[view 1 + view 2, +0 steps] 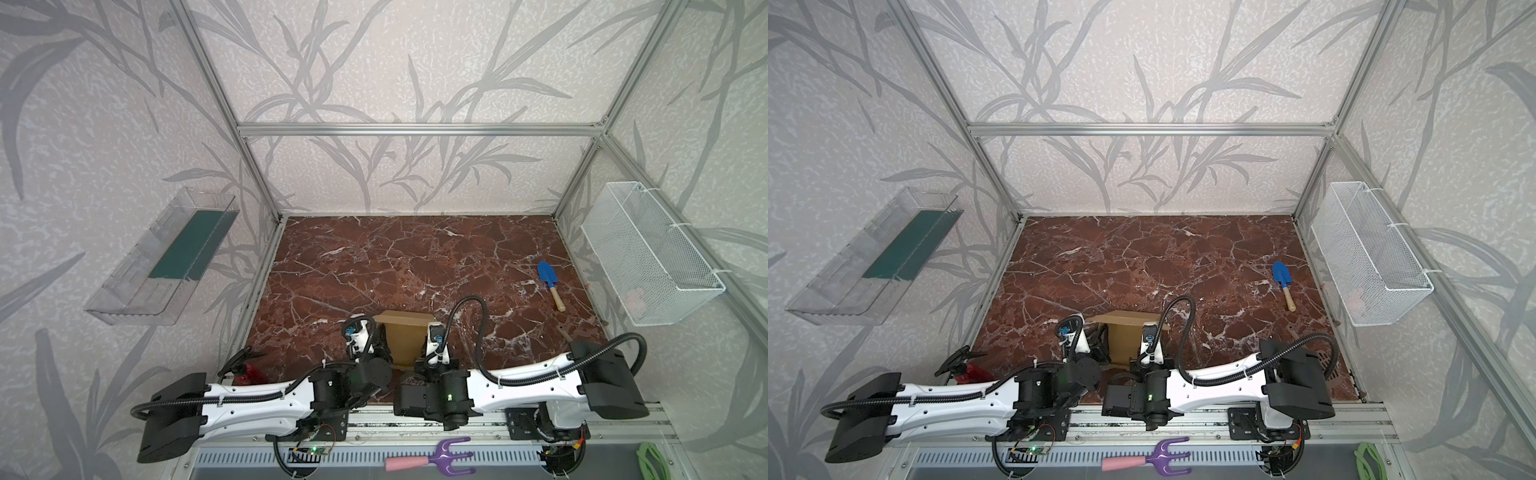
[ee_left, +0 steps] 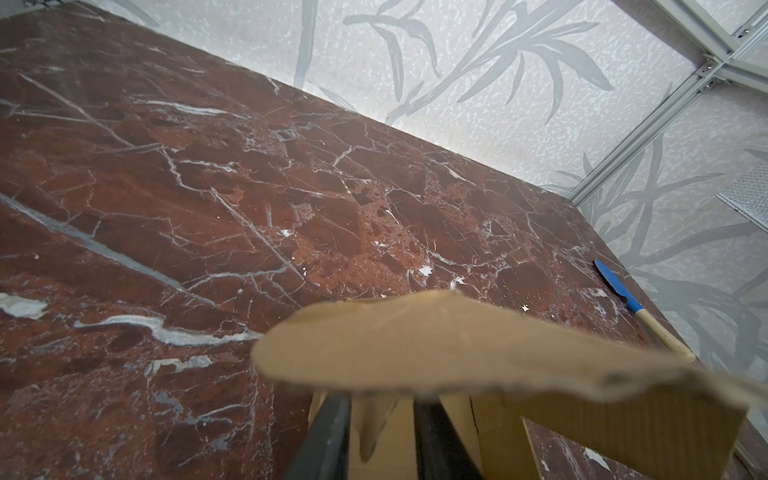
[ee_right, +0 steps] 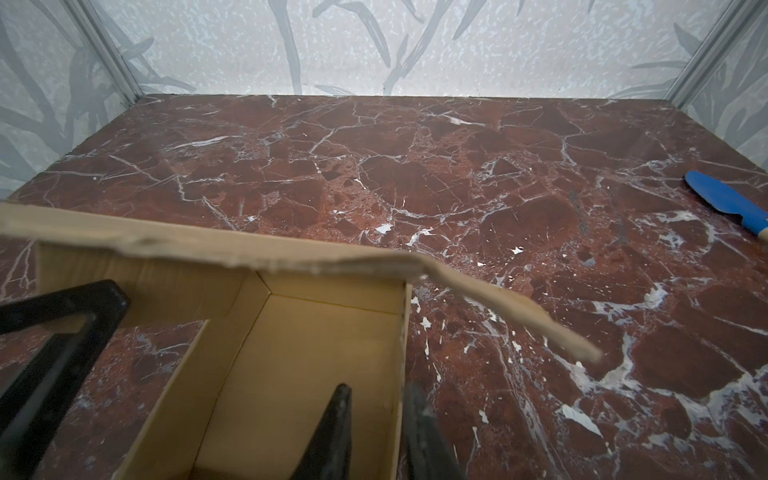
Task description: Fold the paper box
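Left gripper [image 2: 380,401] and right gripper [image 3: 377,390] are straddling side walls of the paper box [image 3: 299,365], jaws slightly parted, likely letting them spring flat.

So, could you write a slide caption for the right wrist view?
Right end effector open astride one wall of the paper box on the marble table.

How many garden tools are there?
2. A blue trowel lies on the marble table's right side; a purple hand fork lies on the front ledge. Others may be hidden.
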